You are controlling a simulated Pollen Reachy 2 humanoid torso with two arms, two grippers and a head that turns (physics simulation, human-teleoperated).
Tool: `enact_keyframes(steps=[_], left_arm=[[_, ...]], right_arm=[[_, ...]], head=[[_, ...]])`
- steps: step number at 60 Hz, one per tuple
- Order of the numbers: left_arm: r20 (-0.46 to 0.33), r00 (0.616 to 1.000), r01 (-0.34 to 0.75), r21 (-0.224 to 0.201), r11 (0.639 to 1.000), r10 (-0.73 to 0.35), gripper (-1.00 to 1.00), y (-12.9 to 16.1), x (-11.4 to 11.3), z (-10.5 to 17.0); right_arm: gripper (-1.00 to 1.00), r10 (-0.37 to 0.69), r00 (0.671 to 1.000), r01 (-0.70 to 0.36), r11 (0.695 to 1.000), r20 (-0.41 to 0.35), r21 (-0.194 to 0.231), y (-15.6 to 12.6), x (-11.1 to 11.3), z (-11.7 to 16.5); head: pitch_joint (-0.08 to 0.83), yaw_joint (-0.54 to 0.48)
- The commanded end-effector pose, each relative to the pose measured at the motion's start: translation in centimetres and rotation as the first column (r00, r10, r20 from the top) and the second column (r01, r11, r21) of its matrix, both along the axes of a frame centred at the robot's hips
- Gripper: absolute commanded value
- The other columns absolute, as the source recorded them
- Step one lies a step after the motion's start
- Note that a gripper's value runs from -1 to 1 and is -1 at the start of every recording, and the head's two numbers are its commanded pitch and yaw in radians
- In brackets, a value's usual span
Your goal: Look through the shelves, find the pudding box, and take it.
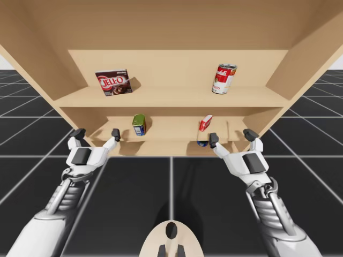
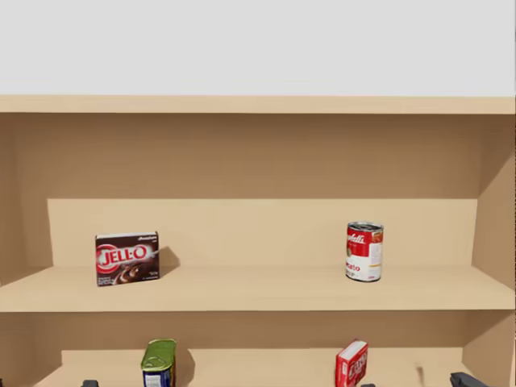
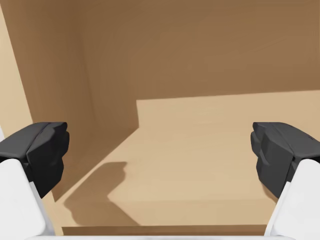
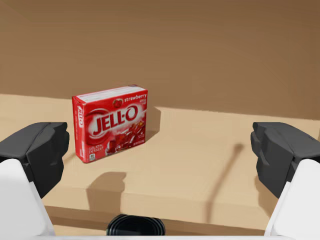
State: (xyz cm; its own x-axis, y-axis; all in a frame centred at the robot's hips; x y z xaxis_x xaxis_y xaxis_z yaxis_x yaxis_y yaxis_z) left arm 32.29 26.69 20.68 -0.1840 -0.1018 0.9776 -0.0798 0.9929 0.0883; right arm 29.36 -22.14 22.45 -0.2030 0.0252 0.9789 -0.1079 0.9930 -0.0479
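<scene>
The pudding box [image 1: 112, 82] [image 2: 127, 259] is dark brown and stands upright at the left end of the upper shelf [image 1: 171, 98]. My left gripper [image 1: 97, 134] is open at the front of the lower shelf, below and slightly left of the box. In the left wrist view, the left gripper [image 3: 160, 155] faces the bare left corner of the lower shelf with nothing between its fingers. My right gripper [image 1: 231, 137] [image 4: 160, 155] is open at the lower shelf's right part, and a red box [image 4: 111, 122] stands ahead of it, slightly to one side.
A red and white can [image 1: 223, 78] [image 2: 364, 251] stands on the upper shelf at the right. On the lower shelf are a green and blue can [image 1: 139, 125] [image 2: 159, 364], the red box [image 1: 206, 123] and a dark can [image 4: 136, 226] at the front edge beside my right gripper.
</scene>
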Motion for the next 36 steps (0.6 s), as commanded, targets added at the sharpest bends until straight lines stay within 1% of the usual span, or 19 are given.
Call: enact_keyframes(steps=[1,5,14,20,21,27,28,36], left_arm=[[0.01,1.0,-0.016,0.029,0.999,0.016,-1.0,-0.24,-0.05,-0.06],[0.009,1.0,-0.015,0.029,0.999,0.014,-1.0,-0.26,-0.05,-0.06],[0.013,1.0,-0.014,0.021,1.0,0.014,-1.0,-0.18,-0.2,0.1],[0.015,1.0,-0.015,0.022,1.0,0.015,-1.0,-0.15,-0.24,0.15],[0.015,1.0,-0.015,0.022,1.0,0.014,-1.0,-0.15,-0.25,0.15],[0.014,1.0,-0.013,0.021,1.0,0.013,-1.0,-0.13,-0.26,0.17],[0.015,1.0,-0.013,0.019,1.0,0.012,-1.0,-0.13,-0.3,0.21],[0.019,1.0,-0.009,0.015,1.0,0.009,-1.0,-0.18,-0.43,0.33]], right_arm=[[-1.0,-0.026,1.0,0.026,0.999,-0.009,0.023,0.44,-0.08,-0.16],[-1.0,-0.002,1.0,0.002,1.0,-0.009,0.023,0.45,-0.08,-0.02],[-1.0,-0.003,1.0,0.004,1.0,-0.011,0.025,0.38,-0.14,0.09],[-1.0,-0.004,1.0,0.004,1.0,-0.008,0.027,0.38,-0.24,0.17],[-1.0,-0.003,1.0,0.003,1.0,-0.008,0.027,0.39,-0.3,0.21],[-1.0,0.0,1.0,0.001,1.0,-0.005,0.024,0.4,-0.41,0.27],[-1.0,0.0,1.0,0.0,1.0,-0.005,0.025,0.4,-0.43,0.29],[-1.0,0.0,1.0,0.0,1.0,-0.004,0.024,0.4,-0.48,0.3]], head=[[-0.008,-0.02],[0.0,-0.02],[0.045,0.02],[0.08,0.1],[0.086,0.12],[0.1,0.19],[0.103,0.22],[0.109,0.28]])
